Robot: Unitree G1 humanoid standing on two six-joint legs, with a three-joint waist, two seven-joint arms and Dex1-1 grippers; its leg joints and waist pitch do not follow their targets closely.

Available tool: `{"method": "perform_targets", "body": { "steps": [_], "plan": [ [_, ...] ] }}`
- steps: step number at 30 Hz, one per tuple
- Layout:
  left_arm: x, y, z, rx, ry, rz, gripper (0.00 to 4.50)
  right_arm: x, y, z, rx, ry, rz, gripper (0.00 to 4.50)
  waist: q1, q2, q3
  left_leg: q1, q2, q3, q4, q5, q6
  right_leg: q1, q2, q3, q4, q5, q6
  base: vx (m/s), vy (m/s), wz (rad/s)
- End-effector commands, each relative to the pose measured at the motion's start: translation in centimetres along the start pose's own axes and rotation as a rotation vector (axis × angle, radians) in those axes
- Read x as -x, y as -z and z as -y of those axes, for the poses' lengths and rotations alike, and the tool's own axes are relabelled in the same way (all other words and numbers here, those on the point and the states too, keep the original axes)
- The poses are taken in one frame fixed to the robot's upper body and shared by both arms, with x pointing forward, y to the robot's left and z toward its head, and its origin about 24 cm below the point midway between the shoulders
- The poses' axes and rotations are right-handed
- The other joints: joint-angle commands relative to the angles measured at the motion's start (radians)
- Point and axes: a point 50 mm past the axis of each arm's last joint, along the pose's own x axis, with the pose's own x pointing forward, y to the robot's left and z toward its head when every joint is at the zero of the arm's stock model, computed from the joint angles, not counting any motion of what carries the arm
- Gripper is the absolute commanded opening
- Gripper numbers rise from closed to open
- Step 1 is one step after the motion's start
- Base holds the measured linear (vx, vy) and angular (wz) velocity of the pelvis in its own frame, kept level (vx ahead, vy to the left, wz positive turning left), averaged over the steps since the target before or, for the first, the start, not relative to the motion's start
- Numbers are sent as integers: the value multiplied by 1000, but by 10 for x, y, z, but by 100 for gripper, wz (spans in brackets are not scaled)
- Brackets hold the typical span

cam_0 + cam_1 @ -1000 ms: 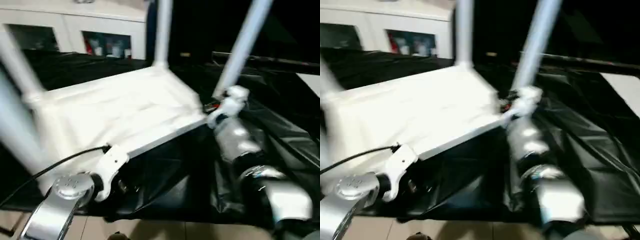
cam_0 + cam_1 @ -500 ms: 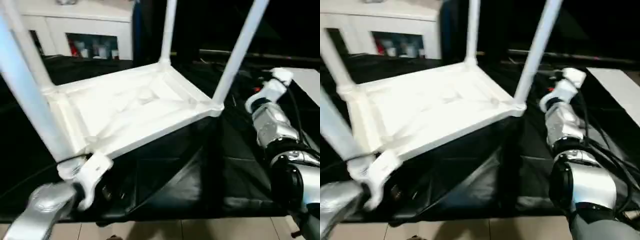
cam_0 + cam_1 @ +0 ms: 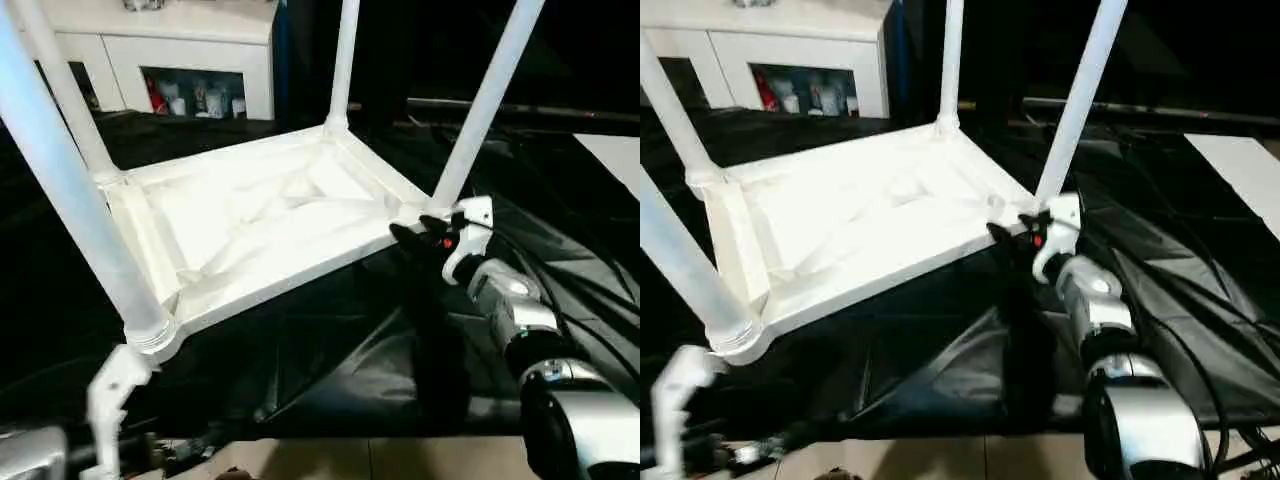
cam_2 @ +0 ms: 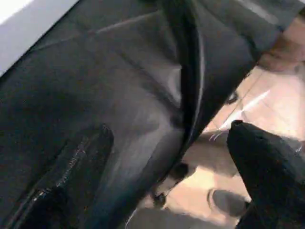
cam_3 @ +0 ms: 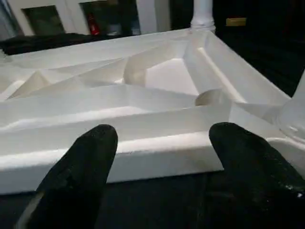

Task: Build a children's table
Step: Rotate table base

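The children's table lies upside down on black cloth, its ribbed tabletop (image 3: pixel 250 220) facing up. A white leg stands in each corner: near left (image 3: pixel 70 200), far left (image 3: pixel 65 95), far right (image 3: pixel 345 60) and near right (image 3: pixel 485 110). My right gripper (image 3: pixel 412 238) is at the near-right corner, open. Its two black fingers (image 5: pixel 90 152) point at the tabletop's side rim (image 5: pixel 157 152) and hold nothing. My left arm's white wrist bracket (image 3: pixel 112 395) hangs low under the near-left corner. One black left finger (image 4: pixel 267 176) hangs over the cloth edge and the floor, with nothing on it.
A white cabinet with glass doors (image 3: pixel 190 50) stands behind the table. The black cloth (image 3: pixel 330 340) is creased and ends at a tiled floor (image 3: pixel 400 460). Black cables (image 3: pixel 560 280) run along my right forearm. A white surface (image 3: pixel 615 160) lies at the far right.
The camera has shifted. My right gripper, which had swung out to the right, is back at the near-right corner. My left arm has moved toward the lower left edge.
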Motion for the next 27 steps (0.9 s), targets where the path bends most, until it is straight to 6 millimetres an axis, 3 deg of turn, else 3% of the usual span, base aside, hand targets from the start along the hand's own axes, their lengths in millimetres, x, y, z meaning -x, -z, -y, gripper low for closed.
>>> {"method": "perform_targets", "body": {
  "steps": [1,2,3,4,5,7,12,13,15,17,19,21,22,23,24,26,27],
  "plan": [
    [15,-2,-2,-4,-58,-17,443,3,0,1,-7,-10,-4,362,-4,15,-44,18,16,-8,-75,-524,-16,18,-40,38,-107,-568,-112,0,0,0],
    [15,-2,-2,-4,-58,-17,443,3,0,1,-7,-10,-4,362,-6,15,-45,20,15,-8,-74,-531,-17,16,-39,38,-109,-581,-107,0,0,0],
    [31,0,-8,-17,-158,-56,443,6,5,0,-2,-20,-23,362,-10,5,-45,20,15,-9,-74,-535,-16,15,-40,36,-112,-601,-98,0,0,0],
    [37,0,-11,-30,-202,-68,443,7,7,-2,0,-26,-31,362,-9,13,-44,21,15,-12,-74,-537,-18,14,-41,38,-114,-608,-90,0,0,0],
    [43,-1,-15,-33,-242,-69,443,8,9,-3,4,-34,-40,362,-17,5,-41,20,14,-12,-76,-551,-18,12,-38,34,-118,-624,-82,0,0,0],
    [62,-3,-21,-31,-305,-132,443,9,16,-8,15,-56,-64,362,-16,6,-42,25,12,-12,-72,-556,-20,7,-41,35,-121,-646,-71,0,0,0],
    [76,-16,-31,-80,-397,-107,443,9,20,-13,13,-58,-68,362,-22,10,-37,28,14,-22,-80,-613,-29,8,-39,27,-126,-662,-60,0,0,0],
    [78,-20,-36,-93,-434,-81,443,8,20,-13,9,-57,-67,362,-21,12,-40,36,14,-22,-79,-626,-32,5,-39,26,-127,-647,-65,0,0,0],
    [73,-34,-42,-111,-452,46,443,7,22,-20,0,-83,-71,362,-21,22,-39,33,15,-26,-84,-638,-36,12,-39,23,-125,-622,-71,0,0,0],
    [68,-43,-42,-109,-415,152,443,7,24,-25,-4,-109,-79,362,-16,16,-43,35,15,-24,-85,-628,-38,12,-42,26,-125,-586,-86,0,0,0],
    [62,-50,-42,-103,-357,246,443,7,27,-28,-12,-124,-89,362,-15,15,-43,26,16,-27,-89,-615,-38,23,-47,26,-120,-588,-90,0,0,0],
    [43,-59,-48,-54,-279,395,443,6,32,-33,-17,-139,-108,362,-15,15,-45,36,15,-23,-87,-625,-46,16,-44,26,-124,-586,-90,0,0,0],
    [36,-60,-48,-48,-241,404,443,5,33,-35,-12,-138,-114,362,-11,9,-47,40,12,-23,-84,-623,-47,14,-47,25,-126,-592,-88,0,0,0],
    [34,-60,-48,-46,-229,406,443,5,34,-35,-10,-137,-116,362,-12,8,-48,37,13,-24,-84,-619,-47,17,-49,27,-124,-592,-87,0,0,0],
    [20,-62,-50,-41,-194,408,443,2,35,-37,-9,-128,-124,362,-16,5,-45,26,14,-28,-89,-616,-49,26,-49,22,-122,-609,-76,0,0,0],
    [12,-63,-53,-35,-189,411,443,1,35,-38,-3,-118,-128,362,-12,7,-45,45,12,-26,-83,-638,-52,14,-51,17,-138,-662,-55,0,0,0],
    [7,-64,-56,-32,-190,412,443,0,35,-38,1,-112,-131,362,-12,9,-43,48,12,-27,-82,-645,-53,13,-49,13,-142,-670,-53,0,0,0]
  ]
}}
